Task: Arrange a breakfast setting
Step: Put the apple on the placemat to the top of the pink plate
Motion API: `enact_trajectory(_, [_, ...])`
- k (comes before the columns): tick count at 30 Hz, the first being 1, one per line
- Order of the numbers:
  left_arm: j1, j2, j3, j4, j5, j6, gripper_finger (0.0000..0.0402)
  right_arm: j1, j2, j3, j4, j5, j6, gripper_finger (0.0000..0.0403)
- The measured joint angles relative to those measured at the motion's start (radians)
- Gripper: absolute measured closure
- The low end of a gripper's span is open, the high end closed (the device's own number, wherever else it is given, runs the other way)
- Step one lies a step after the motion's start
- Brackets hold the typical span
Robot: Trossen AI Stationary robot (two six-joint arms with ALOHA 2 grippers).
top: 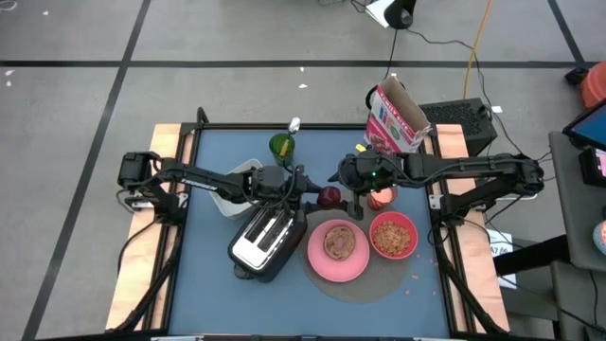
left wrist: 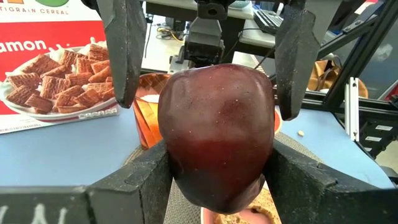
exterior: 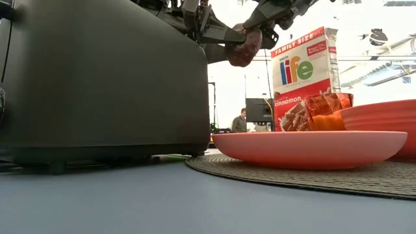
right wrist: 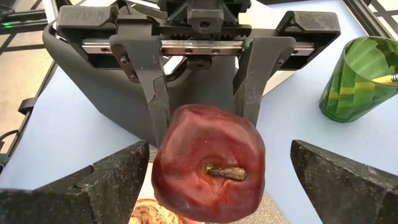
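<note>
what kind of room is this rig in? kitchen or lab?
Looks like a lab or office workspace, not a kitchen. The blue table stands on a taped floor with loose cables; a keyboard sits on a desk behind, and a person is at a monitor across the room.

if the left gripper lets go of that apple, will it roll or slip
Likely rolls: the apple is round, held above the table. Its glossy skin looks slippery, with the left gripper pinching only its sides. The open right gripper could catch it.
</note>
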Motion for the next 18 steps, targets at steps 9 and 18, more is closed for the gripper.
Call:
enact_trajectory(9, [0.000,0.000,0.000,0.000,0.000,0.000,0.0178,0.000,0.000,0.000,-0.002,0.000,0.000,0.0041])
enact_trajectory(18, [0.000,0.000,0.000,0.000,-0.010,0.001,0.0178,0.000,0.000,0.000,-0.002,0.000,0.000,0.0122])
